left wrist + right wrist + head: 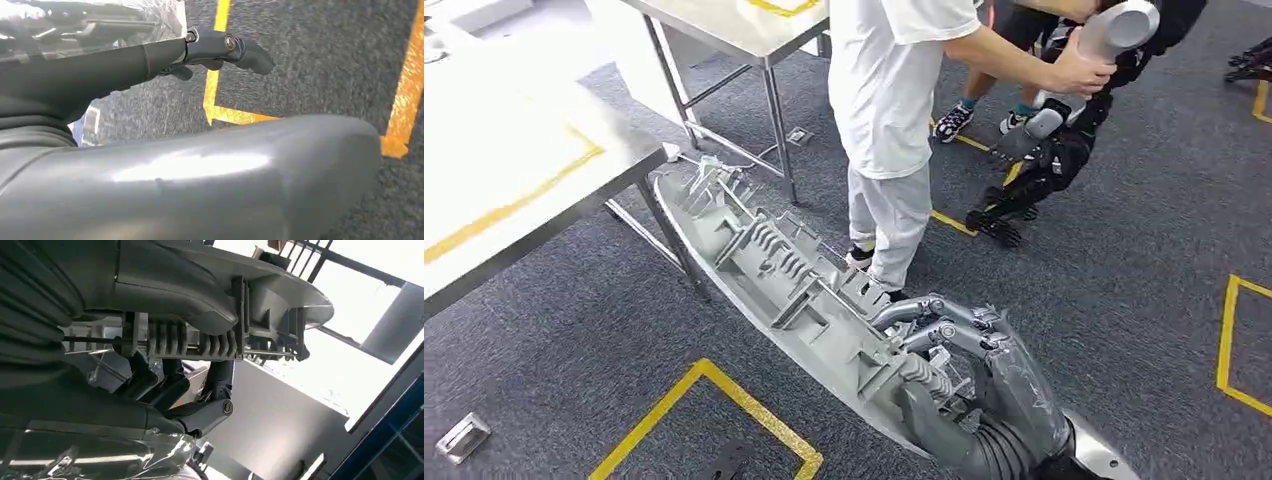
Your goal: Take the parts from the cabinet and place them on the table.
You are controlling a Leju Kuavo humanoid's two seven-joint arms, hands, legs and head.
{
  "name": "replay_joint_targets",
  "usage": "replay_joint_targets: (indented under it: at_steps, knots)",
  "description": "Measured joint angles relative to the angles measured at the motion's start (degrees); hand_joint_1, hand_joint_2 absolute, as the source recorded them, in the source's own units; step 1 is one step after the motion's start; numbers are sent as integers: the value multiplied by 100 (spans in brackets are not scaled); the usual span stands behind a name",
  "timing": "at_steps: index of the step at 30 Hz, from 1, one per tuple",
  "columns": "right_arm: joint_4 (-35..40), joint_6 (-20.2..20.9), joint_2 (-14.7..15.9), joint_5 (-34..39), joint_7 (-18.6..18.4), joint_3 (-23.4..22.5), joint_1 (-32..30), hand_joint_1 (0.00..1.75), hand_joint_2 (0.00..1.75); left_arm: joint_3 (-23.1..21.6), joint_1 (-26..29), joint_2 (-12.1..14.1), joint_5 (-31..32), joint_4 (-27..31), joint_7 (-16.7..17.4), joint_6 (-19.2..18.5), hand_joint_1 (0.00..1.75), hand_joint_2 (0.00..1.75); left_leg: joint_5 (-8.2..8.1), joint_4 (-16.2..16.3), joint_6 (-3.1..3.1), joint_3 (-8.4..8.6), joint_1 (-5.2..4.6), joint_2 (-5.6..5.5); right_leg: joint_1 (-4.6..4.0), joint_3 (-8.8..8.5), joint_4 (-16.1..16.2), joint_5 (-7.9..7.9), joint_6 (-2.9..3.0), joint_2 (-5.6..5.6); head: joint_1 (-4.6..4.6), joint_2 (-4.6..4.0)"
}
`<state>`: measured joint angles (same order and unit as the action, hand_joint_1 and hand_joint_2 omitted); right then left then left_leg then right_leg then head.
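Grey moulded plastic, a long ribbed part (794, 290), was gripped at its near end by the robot's right hand (964, 375), fingers wrapped around its ribs. It stretched away to the left, its far tip just beside the table (514, 190) edge. The left hand (220, 50) hung over carpet; I could not tell whether its fingers were closed. Held at one end, the part might sag, twist loose, or knock the table leg. A person (894, 110) stood close by.
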<state>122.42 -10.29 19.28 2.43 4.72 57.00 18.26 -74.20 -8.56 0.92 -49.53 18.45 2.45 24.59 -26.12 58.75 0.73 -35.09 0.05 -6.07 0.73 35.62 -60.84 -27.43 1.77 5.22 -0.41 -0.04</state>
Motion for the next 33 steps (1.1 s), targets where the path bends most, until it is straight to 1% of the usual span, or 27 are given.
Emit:
replay_joint_targets:
  at_steps: [2, 4, 5, 6, 7, 9, 10, 11, 12, 13, 14, 15, 16, 17, 18, 20, 21, 22, 24, 25, 26, 27, 29, 30, 31, 32, 33]
  knots:
    - [0, -2, 2, 9, 15, -7, 6, 175, 175, 0, -7, -2, 0, 9, 2, -5, 0, 175, 37, 11, -73, -75, 42, -127, -20, -36, 138, -16, -26, -66, -2, 0]
    - [0, -2, 2, 15, 31, -9, 20, 175, 175, 0, 31, -2, 0, 9, 0, -5, 0, 175, 57, -21, -155, -88, 80, -262, -50, -57, 173, -10, 11, -170, 10, 0]
    - [0, -2, 0, 15, 42, -15, 22, 175, 175, 0, 41, 9, -2, 9, 0, 0, 0, 175, 14, 19, -172, -103, 76, -167, 9, -115, 266, 29, 64, -270, 2, 0]
    - [-4, -2, -2, 17, 50, -15, 14, 175, 175, 0, 45, 9, -2, 9, -2, 9, 0, 175, -70, 118, -197, -141, 26, 174, -14, -181, 310, 22, 79, -345, -17, 0]
    - [-4, -2, -2, 24, 74, -17, 18, 175, 175, 0, 31, 7, -2, 9, -4, 11, 0, 175, -259, 453, -225, -284, 34, 369, -20, -219, 320, 16, 102, -429, -57, 0]
    - [-13, -4, -2, 31, 85, -22, 13, 175, 175, 0, 12, 4, -2, 13, -7, 11, 0, 175, -599, 1307, -270, -690, 63, 505, -30, -247, 316, -12, 113, -599, -60, 0]
    - [-24, -4, -2, 33, 96, -22, 13, 175, 175, 0, 15, 4, -2, 13, -2, 11, 0, 175, -673, 1597, -294, -837, 80, 516, -30, -253, 314, -26, 109, -683, -62, 0]
    - [-35, -4, -2, 41, 103, -22, 13, 175, 175, 0, 28, 9, -2, 13, 0, 13, 0, 175, -606, 1606, -310, -845, 96, 519, -27, -262, 310, -39, 103, -756, -68, 0]
    - [-42, -2, -2, 55, 107, -22, 13, 175, 175, 0, 41, 15, 2, 13, 2, 11, 0, 175, -429, 1369, -324, -730, 109, 533, -21, -271, 302, -57, 86, -826, -77, 0]
    - [-48, 0, -4, 63, 114, -22, 12, 175, 175, 0, 45, 24, 24, 13, 7, -2, 0, 175, -205, 951, -329, -512, 115, 579, -13, -283, 288, -78, 63, -893, -84, 0]
    - [-48, 0, -4, 68, 125, -22, 12, 175, 175, 0, 39, 42, 48, 13, 18, -40, 0, 175, 31, 422, -333, -225, 114, 713, -7, -305, 272, -108, 38, -961, -95, 0]
    - [-48, 0, -7, 70, 136, -22, 12, 175, 175, 0, 28, 55, 57, 15, 22, -70, 0, 175, 39, 66, -344, -61, 93, 965, -24, -326, 258, -140, -1, -1019, -112, 0]
    - [-48, 0, -7, 72, 142, -26, 11, 175, 175, 0, 7, 57, 66, 15, 26, -99, 0, 175, 29, 1, -257, 8, 38, 1008, -73, -313, 219, -173, -48, -1076, -145, 0]
    - [-52, 0, -7, 74, 146, -28, 13, 175, 175, 0, -1, 61, 74, 17, 39, -112, 0, 175, 24, 25, -186, -21, 29, 930, -76, -324, 231, -172, -63, -1111, -121, 0]
    - [-52, 0, -7, 76, 153, -31, 15, 175, 175, 0, 5, 77, 72, 17, 46, -112, 0, 175, 18, 29, -152, -36, 13, 884, -69, -340, 243, -175, -76, -1182, -97, 0]
    - [-55, 0, -11, 77, 160, -50, 19, 175, 175, 0, 16, 103, 72, 17, 52, -127, 0, 175, 36, 0, -63, -30, 20, 755, -41, -366, 248, -223, -160, -1259, -101, 0]
    - [-59, 0, -11, 79, 162, -59, 29, 175, 175, 0, 18, 107, 72, 17, 52, -125, 0, 175, 47, -11, -36, -23, 38, 696, -12, -349, 153, -318, -187, -992, -80, 0]
    - [-61, 0, -11, 81, 173, -66, 28, 175, 175, 2, 0, 129, 72, 17, 57, -123, 0, 175, 48, -10, 13, -24, 46, 646, 3, -201, -177, -519, -177, -737, -59, 0]
    - [-81, 0, -9, 81, 173, -68, 19, 175, 175, 2, -34, 133, 72, 17, 55, -123, 0, 175, 47, -10, 45, -25, 30, 500, -3, 269, -1114, -909, -167, -568, 2, 0]
    - [-96, 0, -9, 81, 173, -70, 14, 175, 175, 2, -35, 133, 74, 17, 55, -129, 0, 175, 46, -9, 53, -23, 15, 417, -7, 486, -1486, -991, -153, -557, 13, 0]
    - [-107, 0, -9, 81, 173, -70, 7, 175, 175, 2, -33, 133, 72, 17, 55, -127, 0, 175, 46, -9, 53, -20, 2, 339, -13, 584, -1589, -938, -132, -555, 12, 0]
    - [-111, 0, -9, 81, 173, -70, 6, 175, 175, 2, -28, 133, 72, 17, 55, -129, 0, 175, 46, -8, 53, -14, -8, 246, -24, 554, -1425, -744, -97, -544, 17, 0]
    - [-111, 0, -9, 81, 173, -74, 7, 175, 175, 2, -33, 133, 72, 20, 55, -127, 0, 175, 47, -5, 51, -1, -7, 71, -53, 199, -524, -176, -14, -421, 21, 0]
    - [-111, 0, -9, 81, 173, -83, 9, 175, 175, 2, -35, 131, 74, 22, 55, -127, 0, 175, 48, -5, 48, 3, 3, -3, -62, -11, -16, 60, 26, -194, 24, 0]
    - [-116, 0, -9, 81, 173, -92, 7, 175, 175, 2, -40, 120, 74, 26, 52, -129, 0, 175, 53, 6, 17, -28, -21, -66, -38, -87, 134, 5, 54, 27, 13, 0]
    - [-118, 0, -9, 81, 173, -98, 16, 175, 175, 2, -39, 116, 72, 26, 52, -129, 0, 175, 67, 8, -18, -55, 24, -137, -52, -101, 192, 7, 25, -28, 19, 0]
    - [-122, 0, -9, 83, 173, -101, 17, 175, 175, 0, -30, 116, 74, 26, 53, -136, 0, 175, 78, -2, -54, -72, 53, -194, -79, -101, 190, 2, 33, -73, 26, 0]
